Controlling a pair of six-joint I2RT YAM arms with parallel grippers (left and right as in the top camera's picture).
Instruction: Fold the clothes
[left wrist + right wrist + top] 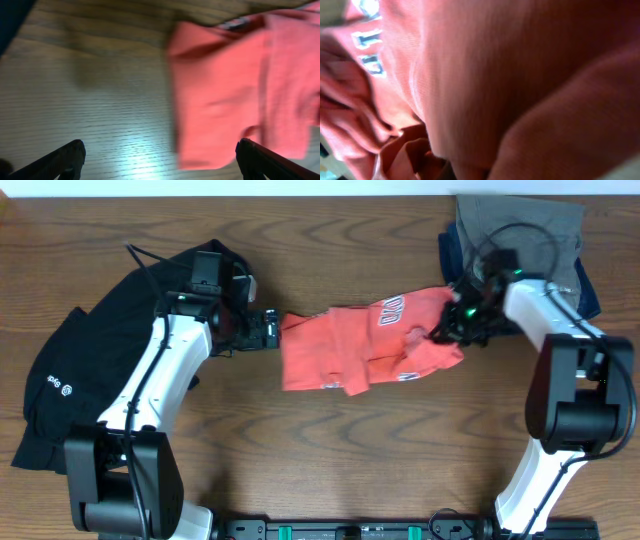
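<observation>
Orange-red T-shirt (345,350) lies bunched, long axis running sideways across the table (330,460).

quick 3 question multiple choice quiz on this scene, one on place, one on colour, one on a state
1. Where is the black top? A top right B far left C bottom right
2. The shirt is: A orange-red B green C yellow
3. The left gripper is: A shut on the shirt B shut on the black top C open
Key: B, overhead shows it far left; A, orange-red in every view; C, its fingers stand wide apart with nothing between.
</observation>
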